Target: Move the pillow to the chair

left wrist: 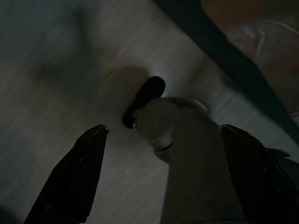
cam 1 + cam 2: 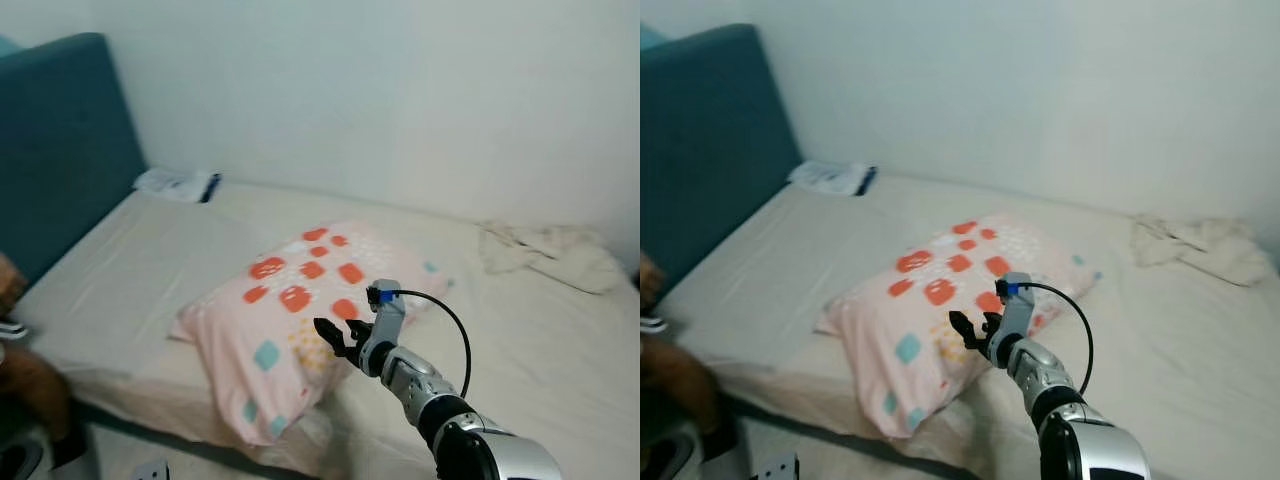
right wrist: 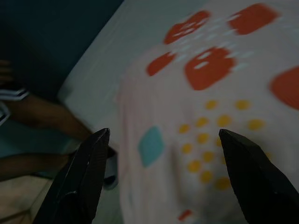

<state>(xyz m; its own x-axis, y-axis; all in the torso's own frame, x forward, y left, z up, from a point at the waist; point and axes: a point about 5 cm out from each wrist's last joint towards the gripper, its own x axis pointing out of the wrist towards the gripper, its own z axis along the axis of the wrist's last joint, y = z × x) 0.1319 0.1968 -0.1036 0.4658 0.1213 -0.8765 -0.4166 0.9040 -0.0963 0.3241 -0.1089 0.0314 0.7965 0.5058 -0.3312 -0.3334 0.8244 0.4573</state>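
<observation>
A pale pink pillow (image 2: 300, 310) with red, teal and yellow patches lies on the bed (image 2: 150, 250), near its front edge. My right gripper (image 2: 338, 335) reaches out over the pillow's near right side, fingers open, nothing between them. In the right wrist view the two black fingers (image 3: 79, 182) spread wide, with the pillow (image 3: 210, 116) close ahead. The left gripper (image 1: 159, 172) hangs low over the floor, open, its fingers (image 1: 70, 177) apart, with my own leg and foot seen between them.
A teal headboard (image 2: 60, 150) stands at the bed's left end. White papers or a packet (image 2: 178, 183) lie at the far left corner, and a crumpled cream cloth (image 2: 545, 252) at the far right. A person's leg (image 2: 25, 370) shows at the lower left.
</observation>
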